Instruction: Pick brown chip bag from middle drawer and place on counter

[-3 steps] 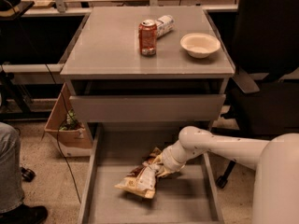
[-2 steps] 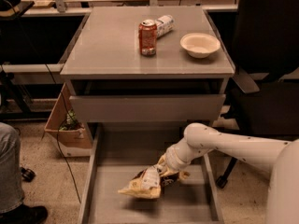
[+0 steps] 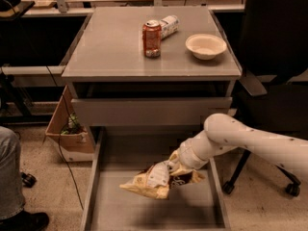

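The brown chip bag (image 3: 156,179), dark brown with cream-yellow edges and a white panel, hangs tilted above the floor of the open middle drawer (image 3: 96,191). My gripper (image 3: 175,166) reaches in from the right on the white arm and is shut on the bag's upper middle. The bag's left end droops lower, casting a shadow on the drawer floor. The counter (image 3: 110,47) is the grey cabinet top above, behind the gripper.
On the counter stand a red soda can (image 3: 151,38), a white-labelled can (image 3: 168,25) lying behind it, and a white bowl (image 3: 206,45). A closed upper drawer (image 3: 149,110) sits above the open one. A cardboard box (image 3: 70,129) and a person's leg (image 3: 9,174) are left; a black chair (image 3: 274,81) is right.
The gripper has lifted the chip bag off the drawer floor; the bag now hangs higher and has shifted slightly toward the front of the drawer.
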Controlling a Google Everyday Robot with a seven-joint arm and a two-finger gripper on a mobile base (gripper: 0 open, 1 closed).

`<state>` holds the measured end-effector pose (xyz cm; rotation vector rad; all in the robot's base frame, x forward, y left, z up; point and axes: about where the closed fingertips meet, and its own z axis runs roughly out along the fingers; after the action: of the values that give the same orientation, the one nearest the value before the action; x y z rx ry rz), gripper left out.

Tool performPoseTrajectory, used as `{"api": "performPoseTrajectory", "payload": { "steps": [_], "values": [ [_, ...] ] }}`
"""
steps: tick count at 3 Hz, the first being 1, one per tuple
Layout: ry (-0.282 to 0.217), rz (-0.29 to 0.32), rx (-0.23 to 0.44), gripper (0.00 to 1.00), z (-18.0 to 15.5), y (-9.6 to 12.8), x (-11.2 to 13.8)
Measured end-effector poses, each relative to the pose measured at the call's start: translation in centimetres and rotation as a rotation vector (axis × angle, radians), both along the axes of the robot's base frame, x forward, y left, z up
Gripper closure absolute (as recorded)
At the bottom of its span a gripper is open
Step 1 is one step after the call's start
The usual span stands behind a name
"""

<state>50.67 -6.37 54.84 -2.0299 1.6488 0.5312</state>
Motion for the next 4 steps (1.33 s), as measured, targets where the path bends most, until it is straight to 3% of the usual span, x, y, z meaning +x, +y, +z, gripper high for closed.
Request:
{"api": "performPoseTrajectory", "payload": {
  "steps": [1, 2, 3, 4],
  "values": [
    [-0.042, -0.041, 0.009, 1.0, 6.5, -1.1, 0.0],
    [-0.153, -0.091, -0.01, 1.0, 14.8, -2.8, 0.9],
    [-0.152, -0.09, -0.009, 1.0, 14.7, -2.7, 0.9],
    [-0.196, -0.071, -0.035, 1.0, 17.8, -1.4, 0.5]
  ]
}}
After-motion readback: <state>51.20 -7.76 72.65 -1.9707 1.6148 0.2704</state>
